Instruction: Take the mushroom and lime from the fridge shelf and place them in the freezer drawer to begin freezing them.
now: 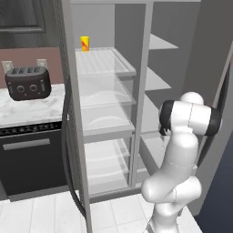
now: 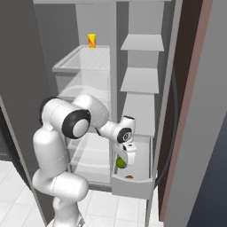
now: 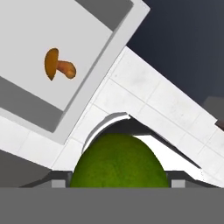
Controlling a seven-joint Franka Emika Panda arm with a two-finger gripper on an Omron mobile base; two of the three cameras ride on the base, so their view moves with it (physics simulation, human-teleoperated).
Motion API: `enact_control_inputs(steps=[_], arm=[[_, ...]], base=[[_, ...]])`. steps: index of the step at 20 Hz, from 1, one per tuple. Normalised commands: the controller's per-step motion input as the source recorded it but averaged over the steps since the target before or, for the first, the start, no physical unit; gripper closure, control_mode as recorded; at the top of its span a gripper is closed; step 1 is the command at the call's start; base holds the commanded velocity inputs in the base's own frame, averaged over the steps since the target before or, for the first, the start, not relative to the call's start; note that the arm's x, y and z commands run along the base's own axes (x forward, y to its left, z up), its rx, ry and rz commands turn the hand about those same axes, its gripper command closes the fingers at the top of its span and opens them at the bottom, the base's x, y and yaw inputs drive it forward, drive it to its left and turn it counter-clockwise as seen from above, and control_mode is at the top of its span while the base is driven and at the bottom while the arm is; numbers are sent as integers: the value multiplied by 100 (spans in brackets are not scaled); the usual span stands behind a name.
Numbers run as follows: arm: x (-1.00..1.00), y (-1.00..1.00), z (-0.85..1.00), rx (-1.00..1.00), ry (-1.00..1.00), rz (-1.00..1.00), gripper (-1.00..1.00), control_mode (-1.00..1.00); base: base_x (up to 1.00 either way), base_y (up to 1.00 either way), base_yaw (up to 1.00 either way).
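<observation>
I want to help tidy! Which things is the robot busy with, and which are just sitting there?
Busy with: lime in the claw; mushroom lying in the freezer drawer; the drawer itself.
Just sitting: yellow cup; toaster.

Two base views face the open fridge from behind either side; the hand view looks closely down into the freezer drawer [image 3: 94, 57].

The freezer drawer [image 2: 133, 184] is pulled out and open on top. The mushroom [image 3: 59, 64] lies on its floor with bare floor all around it. The lime [image 2: 120, 163] fills the gap between the gripper's [image 2: 124, 164] fingers, above the drawer's left side.
</observation>
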Motion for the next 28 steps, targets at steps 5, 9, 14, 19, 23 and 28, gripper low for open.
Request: enact_control_inputs(steps=[5,9,14,19,23,28], arm=[[17,-26,-13,0,0,0,100,-100],[17,-15,-12,0,0,0,100,-100],[17,-15,-11,1,0,0,100,-100],[16,0,-29,0,0,0,100,-100],[11,0,-31,0,0,0,100,-100],[11,0,-26,0,0,0,100,-100]], base=[[0,0,0],[0,0,0],[0,0,0],[0,0,0],[0,0,0],[0,0,0]])
